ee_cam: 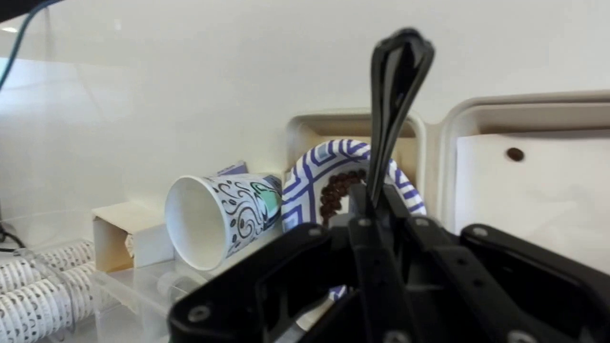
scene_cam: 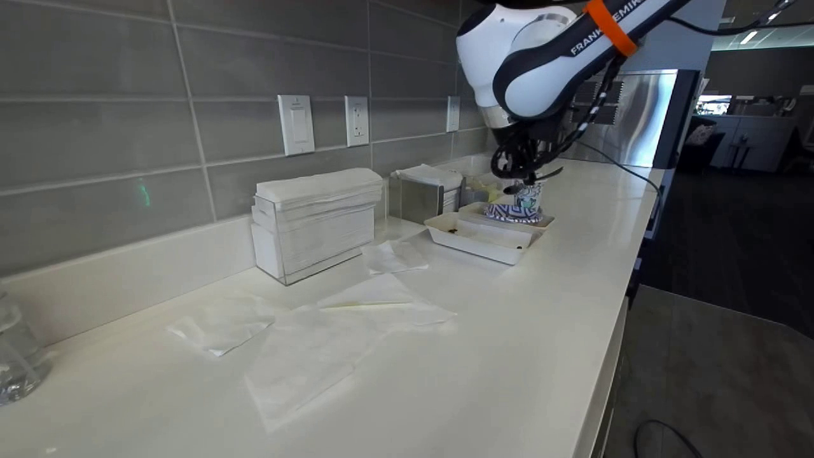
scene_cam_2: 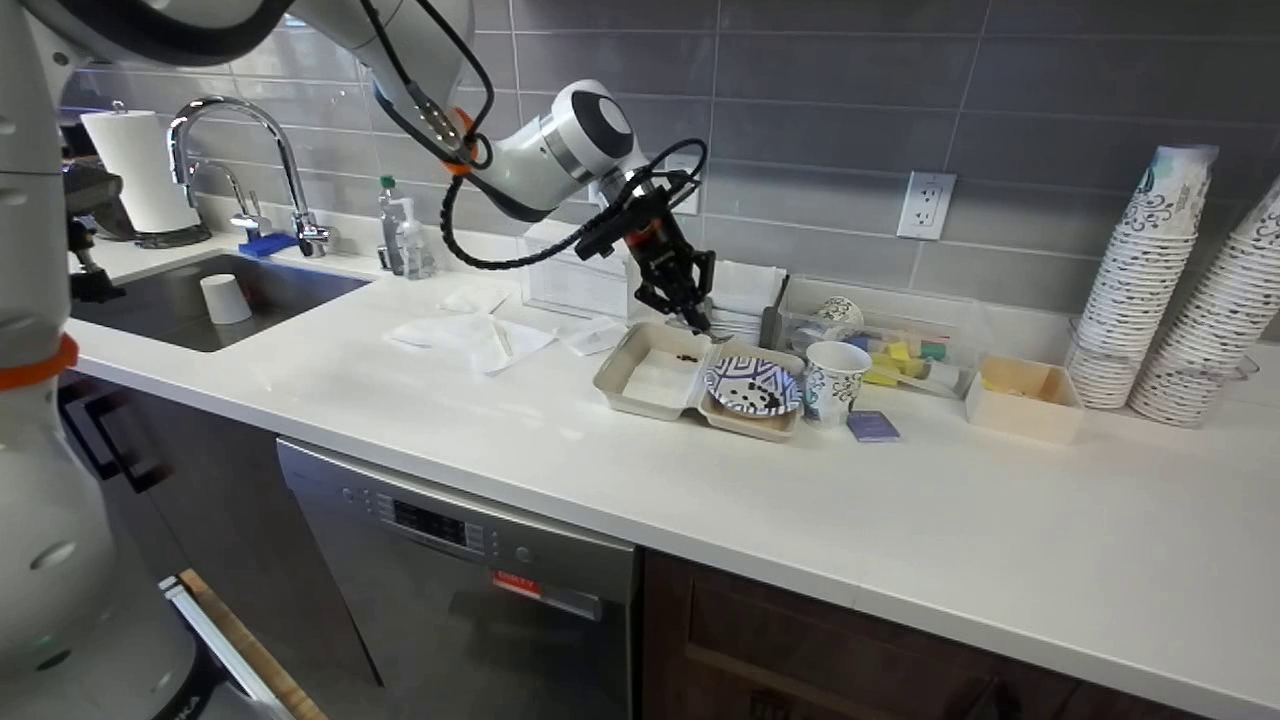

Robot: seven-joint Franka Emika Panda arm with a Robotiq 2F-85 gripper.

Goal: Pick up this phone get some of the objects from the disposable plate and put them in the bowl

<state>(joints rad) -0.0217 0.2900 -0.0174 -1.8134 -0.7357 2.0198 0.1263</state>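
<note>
Black in the wrist view, the gripper (ee_cam: 375, 202) nips the spoon (ee_cam: 402, 81): dark, glossy, slim at the grip, broadening to a rounded end with pale glints. It hangs tilted above the tray (ee_cam: 538, 112), where a blue-patterned bowl (ee_cam: 302, 188) in one compartment holds brown beans (ee_cam: 335, 193); more lie in the neighbouring one. Well apart are stacks of paper cups (ee_cam: 38, 305).

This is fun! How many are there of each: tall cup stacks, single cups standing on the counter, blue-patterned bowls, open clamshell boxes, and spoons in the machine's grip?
Tall cup stacks: 2
Single standing cup: 1
Blue-patterned bowl: 1
Open clamshell box: 1
Held spoon: 1
Total: 6
</note>
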